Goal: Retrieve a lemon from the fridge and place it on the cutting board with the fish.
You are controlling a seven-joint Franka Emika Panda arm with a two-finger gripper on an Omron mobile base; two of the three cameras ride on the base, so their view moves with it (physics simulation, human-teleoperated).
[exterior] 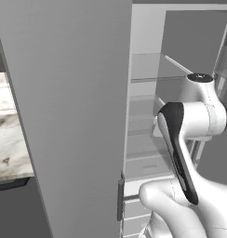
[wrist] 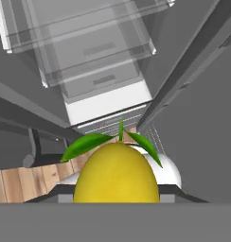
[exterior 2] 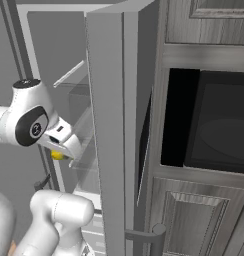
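A dark microwave [exterior 2: 214,125] sits among grey panelled cabinets [exterior 2: 194,220]; marble counter [exterior: 8,135] nearby.

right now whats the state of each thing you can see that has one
fridge: doors open, glass shelves and pale drawers exposed
lemon: held in the gripper, off the shelves, green leaves on top
gripper: shut on the lemon, in front of the open fridge
microwave: door shut, dark inside
cabinet: panelled door shut

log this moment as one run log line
phase: retrieve | held: small yellow leafy lemon in end effector | grey fridge: open | placed: no
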